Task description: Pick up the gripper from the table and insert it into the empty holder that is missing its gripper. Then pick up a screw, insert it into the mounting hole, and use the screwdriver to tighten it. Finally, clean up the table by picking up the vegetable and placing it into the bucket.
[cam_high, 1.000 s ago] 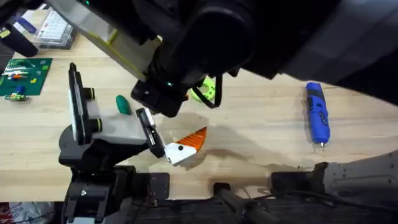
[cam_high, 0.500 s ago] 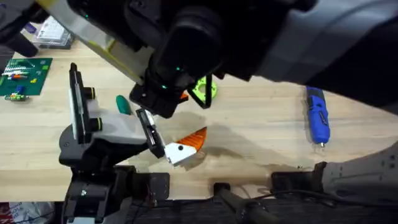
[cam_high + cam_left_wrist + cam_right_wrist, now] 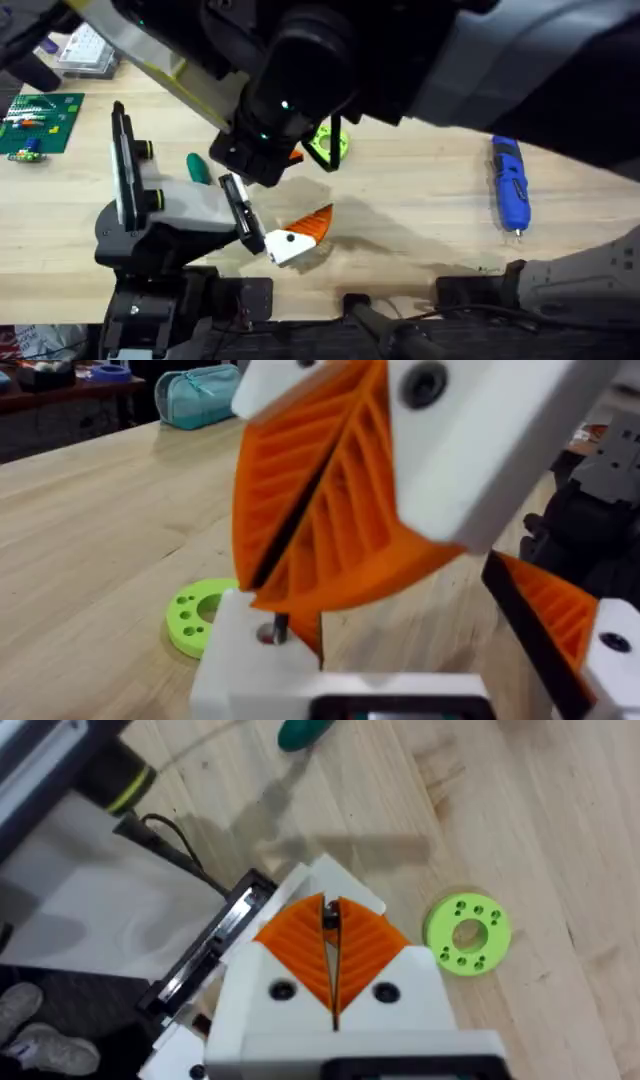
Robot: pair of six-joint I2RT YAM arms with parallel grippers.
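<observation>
My right gripper [image 3: 328, 910] is shut on a small screw [image 3: 328, 919]. Its tips hang over a white block at the far end of the holder [image 3: 240, 215], a black bar on the white-and-grey body. In the left wrist view the same shut gripper [image 3: 268, 595] touches the screw [image 3: 272, 630] to that block. A finger of my open left gripper [image 3: 297, 235], white base and orange tip, is at the bar's near end. The dark green vegetable [image 3: 199, 168] lies beside the body. The blue screwdriver [image 3: 510, 182] lies far right. The bucket is out of view.
A lime-green ring [image 3: 328, 145] lies just beyond the arms. A green circuit board [image 3: 35, 122] and a clear compartment box [image 3: 85, 50] sit at the far left. My right arm hangs large and dark over the table's middle. Bare wood lies between the holder and the screwdriver.
The arm mass over the holder has shifted slightly left, uncovering more of the lime ring. Nothing on the table has moved.
</observation>
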